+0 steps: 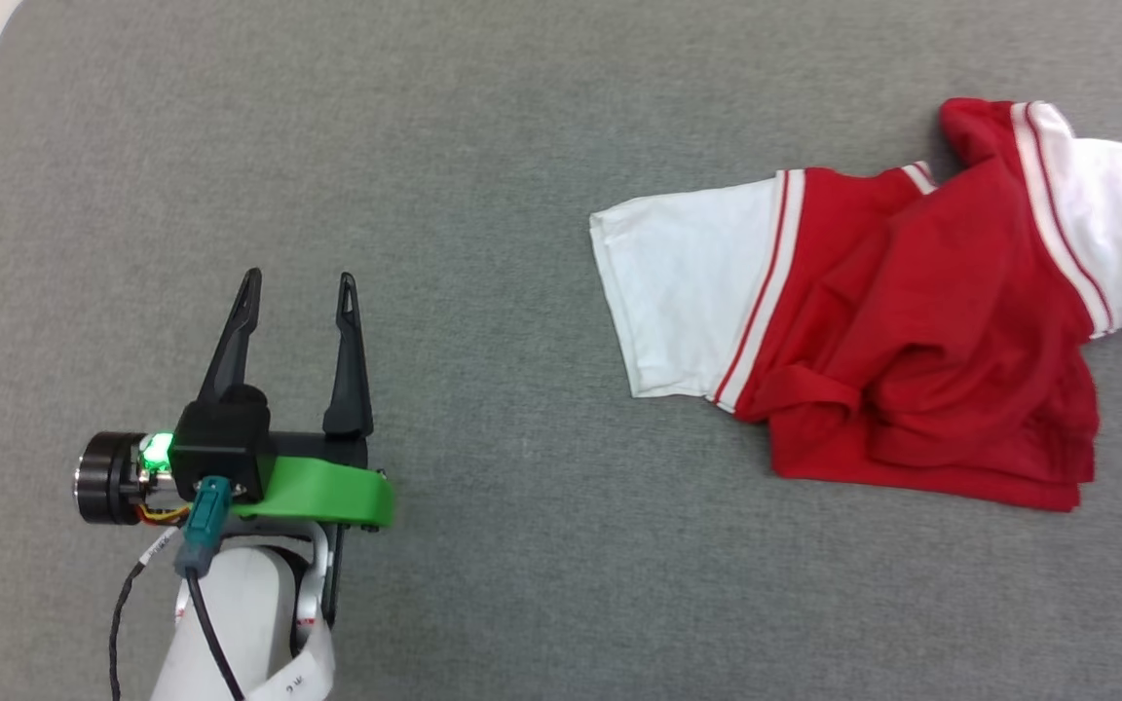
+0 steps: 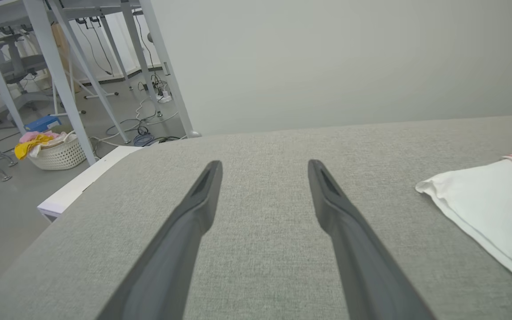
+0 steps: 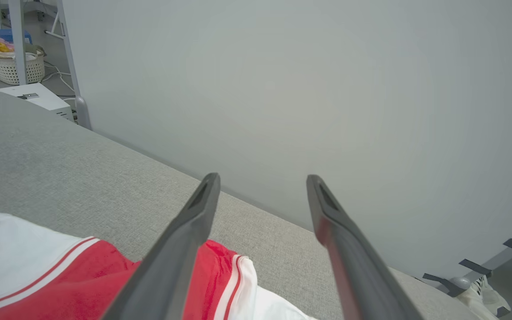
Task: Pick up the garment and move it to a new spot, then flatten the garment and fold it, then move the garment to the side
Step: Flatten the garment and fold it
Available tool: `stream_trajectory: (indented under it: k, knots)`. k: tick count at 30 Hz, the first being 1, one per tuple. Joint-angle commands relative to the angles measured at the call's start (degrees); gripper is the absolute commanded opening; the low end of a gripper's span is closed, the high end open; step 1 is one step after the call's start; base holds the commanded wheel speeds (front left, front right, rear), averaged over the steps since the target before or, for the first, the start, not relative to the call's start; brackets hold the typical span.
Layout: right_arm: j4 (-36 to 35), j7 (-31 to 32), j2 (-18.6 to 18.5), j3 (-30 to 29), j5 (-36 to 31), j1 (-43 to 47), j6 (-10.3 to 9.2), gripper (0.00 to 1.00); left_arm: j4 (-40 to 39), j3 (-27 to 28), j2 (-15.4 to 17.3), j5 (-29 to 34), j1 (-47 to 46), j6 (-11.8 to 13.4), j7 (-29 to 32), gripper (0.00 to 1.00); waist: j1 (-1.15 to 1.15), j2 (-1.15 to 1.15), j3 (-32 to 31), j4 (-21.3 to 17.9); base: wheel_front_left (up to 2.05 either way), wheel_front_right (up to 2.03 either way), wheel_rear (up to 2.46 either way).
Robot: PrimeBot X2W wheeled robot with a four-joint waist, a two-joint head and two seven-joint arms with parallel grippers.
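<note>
- lying crumpled on the grey desk [image 1: 522, 146], the red shirt [image 1: 912, 321] sits just beneath the right tool [image 3: 262, 176], whose fingers stand spread and empty over one white sleeve.
- the left tool [image 1: 299, 280] is spread too, holding nothing, with the shirt well off to its right.
- the shirt looks set down in its spot, so flattening seems the step in hand.
- that calls for each tool to pinch a sleeve or hem edge and draw the bunched cloth flat.

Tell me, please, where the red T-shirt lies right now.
In the head view, the red T-shirt lies crumpled on the right of the grey fabric surface, far from the open left pincer, with the open right pincer at its right-hand white sleeve.
</note>
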Motion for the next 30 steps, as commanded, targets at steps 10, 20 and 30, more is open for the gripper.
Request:
stream_trajectory:
  k: [10, 20, 30]
  knots:
    - [-14.82, -5.29, 19.16, -11.89, -10.12, 20.86, 0.0, 1.0, 6.03, -0.97, 5.75, -2.05, -11.64, -8.21, 0.8, 1.0, 0.0, 0.0, -4.61, -6.29, 0.0, 0.0, 0.0]
    - [-16.9, -6.03, 23.71, -12.82, -11.54, 27.22, 0.0, 1.0, 11.47, -16.41, 15.47, -16.9, -28.42, -10.67, 24.97, 1.0, 0.0, 0.0, -3.75, -9.31, 0.0, 0.0, 0.0]
    - [-15.48, -6.79, 23.96, -9.18, -12.81, 24.99, 0.0, 1.0, 13.56, -39.13, 23.79, -40.73, -46.39, -10.69, 55.65, 1.0, 0.0, 0.0, 1.11, -12.8, 0.0, 0.0, 0.0]
